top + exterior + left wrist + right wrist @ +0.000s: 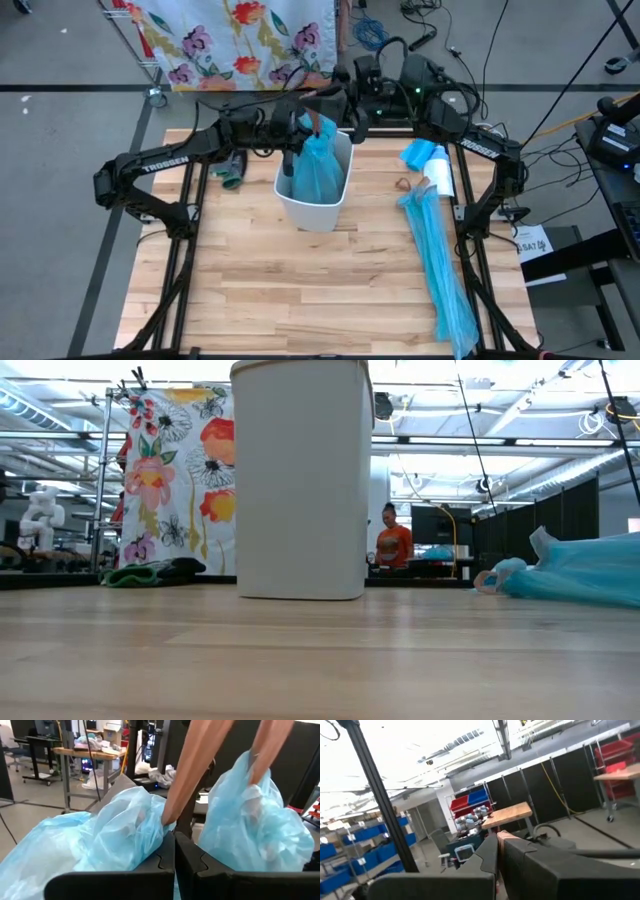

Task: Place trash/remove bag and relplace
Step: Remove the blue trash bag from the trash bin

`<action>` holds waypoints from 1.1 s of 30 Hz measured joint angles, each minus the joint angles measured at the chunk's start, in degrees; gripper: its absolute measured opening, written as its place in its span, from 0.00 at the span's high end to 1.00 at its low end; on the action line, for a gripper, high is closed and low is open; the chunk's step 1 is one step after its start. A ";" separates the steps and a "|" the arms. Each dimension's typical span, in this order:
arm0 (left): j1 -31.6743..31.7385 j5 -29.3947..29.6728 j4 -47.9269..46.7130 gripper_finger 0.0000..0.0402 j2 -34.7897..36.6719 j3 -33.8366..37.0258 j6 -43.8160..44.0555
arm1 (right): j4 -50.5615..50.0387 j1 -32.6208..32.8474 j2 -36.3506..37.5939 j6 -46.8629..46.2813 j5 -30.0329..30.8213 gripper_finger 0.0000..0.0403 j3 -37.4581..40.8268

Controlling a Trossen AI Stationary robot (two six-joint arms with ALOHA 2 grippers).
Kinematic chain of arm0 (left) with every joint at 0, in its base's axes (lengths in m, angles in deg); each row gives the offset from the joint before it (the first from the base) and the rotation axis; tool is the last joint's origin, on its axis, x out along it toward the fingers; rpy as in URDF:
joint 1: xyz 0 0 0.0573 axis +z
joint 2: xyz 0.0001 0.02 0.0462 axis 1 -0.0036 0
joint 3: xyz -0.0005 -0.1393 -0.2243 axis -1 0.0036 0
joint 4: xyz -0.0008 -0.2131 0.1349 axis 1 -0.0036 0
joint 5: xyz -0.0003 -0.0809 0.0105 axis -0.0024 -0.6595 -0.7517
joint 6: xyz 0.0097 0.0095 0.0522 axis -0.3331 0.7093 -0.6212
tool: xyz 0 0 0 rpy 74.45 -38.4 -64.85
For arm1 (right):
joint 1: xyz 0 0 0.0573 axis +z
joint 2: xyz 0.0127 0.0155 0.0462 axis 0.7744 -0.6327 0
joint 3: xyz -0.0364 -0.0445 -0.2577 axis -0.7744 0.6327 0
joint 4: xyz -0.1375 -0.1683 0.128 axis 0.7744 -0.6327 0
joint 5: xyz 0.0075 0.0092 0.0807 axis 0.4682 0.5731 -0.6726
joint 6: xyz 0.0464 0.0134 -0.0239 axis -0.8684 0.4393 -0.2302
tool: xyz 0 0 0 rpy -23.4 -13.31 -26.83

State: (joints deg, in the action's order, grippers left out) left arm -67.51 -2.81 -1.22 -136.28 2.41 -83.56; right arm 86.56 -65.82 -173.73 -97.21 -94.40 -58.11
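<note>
A white bin [315, 205] stands upright at the middle of the table, also seen in the low view [300, 480]. A light-blue bag [320, 165] rises out of it, its lower part inside the bin. Pale lumps show through the plastic [260, 815]. Two red-brown drawstrings [200, 765] run up from the bag's gathered top. My left gripper [297, 128] and my right gripper [322, 118] are both shut, above the bin's far rim. A small brown scrap [403, 184] lies on the table to the right of the bin. My left gripper pinches the bag's gathered top [162, 827] between its two shut fingers, where one drawstring comes out. It comes in level from the table's left. The plastic bulges on both sides of the fingers. My right gripper is shut on a red-brown drawstring [501, 836], of which only a short strip shows between the fingertips. It comes from the table's right, above the bag's top. The bag hangs below it, its lower part in the bin.
A roll of light-blue bags [428, 160] and a long light-blue plastic sheet [440, 265] lie along the table's right side. A dark green cloth [230, 172] lies at the far left. A person [393, 545] stands in the room beyond. The near half of the table is bare wood except for the plastic along its right side.
</note>
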 joint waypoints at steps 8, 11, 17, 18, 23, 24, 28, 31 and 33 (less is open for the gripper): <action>-0.22 -0.01 -0.51 1.00 0.45 0.28 0.08 | -7.32 -0.35 0.10 1.44 2.18 1.00 -1.26; -0.19 -0.71 1.04 1.00 2.09 0.28 1.57 | -8.67 -0.31 0.42 1.46 2.82 1.00 -1.38; 0.28 -1.17 1.32 1.00 6.20 0.26 1.99 | -9.70 -0.33 0.37 1.39 2.92 1.00 -1.36; 0.26 -1.17 1.18 1.00 6.60 0.26 2.00 | -9.87 -0.52 0.37 1.35 2.92 1.00 -1.36; 0.43 -0.85 0.94 1.00 8.66 0.26 1.99 | -9.94 -1.00 0.31 1.24 3.24 1.00 -1.36; 0.67 -0.04 0.30 1.00 9.26 0.26 1.86 | -9.88 -1.11 0.31 1.24 3.32 1.00 -1.36; 1.78 5.09 -3.13 1.00 11.14 0.22 1.07 | -8.81 -1.72 0.28 0.70 3.66 1.00 -1.29; 3.18 8.19 -4.94 1.00 12.80 0.22 1.01 | -5.43 -2.26 0.22 -0.27 4.20 1.00 -1.25; 4.04 10.13 -5.30 1.00 14.11 0.21 0.97 | -1.87 -2.73 0.22 -0.34 4.16 1.00 -1.25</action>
State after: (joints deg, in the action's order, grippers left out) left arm -63.47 7.32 -6.51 -122.17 2.62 -82.58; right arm 84.69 -68.55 -173.51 -97.54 -90.24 -59.36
